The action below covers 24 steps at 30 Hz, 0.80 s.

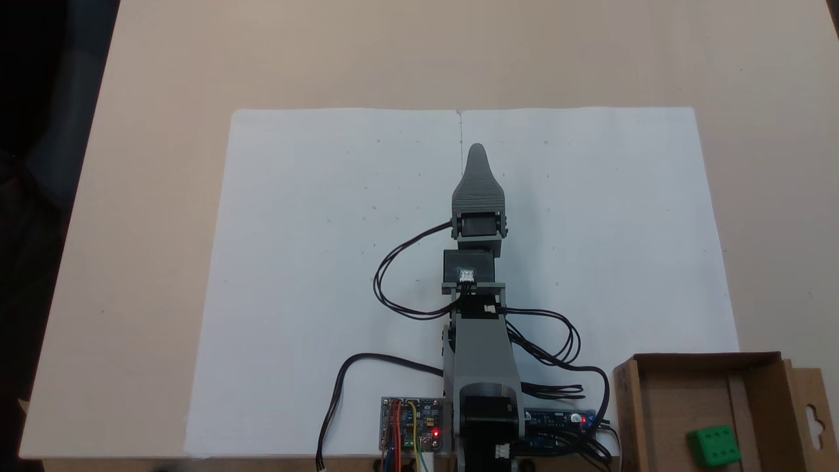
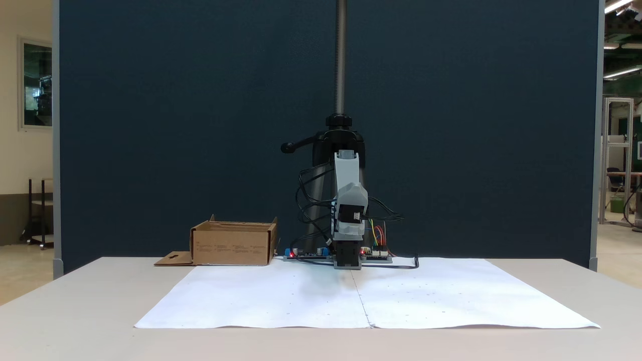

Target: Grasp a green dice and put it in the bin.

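Already, the green dice (image 1: 713, 447) lies inside the bin (image 1: 629, 419) at the desk (image 1: 151, 196) corner; whether the jaws are parted cannot be told.

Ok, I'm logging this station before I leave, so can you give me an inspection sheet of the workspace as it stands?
Surface: tan table with two white paper sheets laid edge to edge under the arm.
Job's things: green dice lies inside the bin, left of the inner divider in the top-down fixed view; the bin stands beside the arm's base.
Clutter: nothing seen.
Gripper: gripper points away from the base over the paper, holding nothing; its jaws overlap, so open or shut cannot be told.
Cables: black cables loop beside the arm; controller boards with red lights lit sit at the base.
Surroundings: dark blue partition behind the table and a camera stand pole.
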Each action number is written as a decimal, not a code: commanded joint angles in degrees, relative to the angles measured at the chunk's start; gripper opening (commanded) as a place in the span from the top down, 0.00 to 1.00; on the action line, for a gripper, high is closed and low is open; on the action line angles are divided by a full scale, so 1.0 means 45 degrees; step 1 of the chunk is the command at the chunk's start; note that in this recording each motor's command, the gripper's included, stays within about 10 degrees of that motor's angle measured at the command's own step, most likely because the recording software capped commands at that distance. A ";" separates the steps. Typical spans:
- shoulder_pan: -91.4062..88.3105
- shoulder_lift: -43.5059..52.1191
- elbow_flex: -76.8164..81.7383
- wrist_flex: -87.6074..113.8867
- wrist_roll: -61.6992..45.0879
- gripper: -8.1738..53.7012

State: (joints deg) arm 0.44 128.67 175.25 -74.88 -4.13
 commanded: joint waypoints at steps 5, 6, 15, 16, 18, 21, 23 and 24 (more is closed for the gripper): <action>0.0215 0.1367 0.0859 -0.2656 -0.0859 0.15; 0.0215 0.1367 0.0859 -0.2656 -0.0859 0.15; 0.1113 0.1328 0.0840 -0.2090 -0.0859 0.15; 0.1113 0.1328 0.0859 -0.2090 -0.0840 0.15; 0.1113 0.1328 0.0859 -0.2090 -0.0840 0.15; 0.1074 0.1328 0.0859 -0.2031 -0.0840 0.15; 0.1055 0.1328 0.0859 -0.1992 -0.0840 0.15; 0.1035 0.1328 0.0859 -0.1992 -0.0840 0.15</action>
State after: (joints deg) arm 4.83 128.67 175.25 -78.13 -4.13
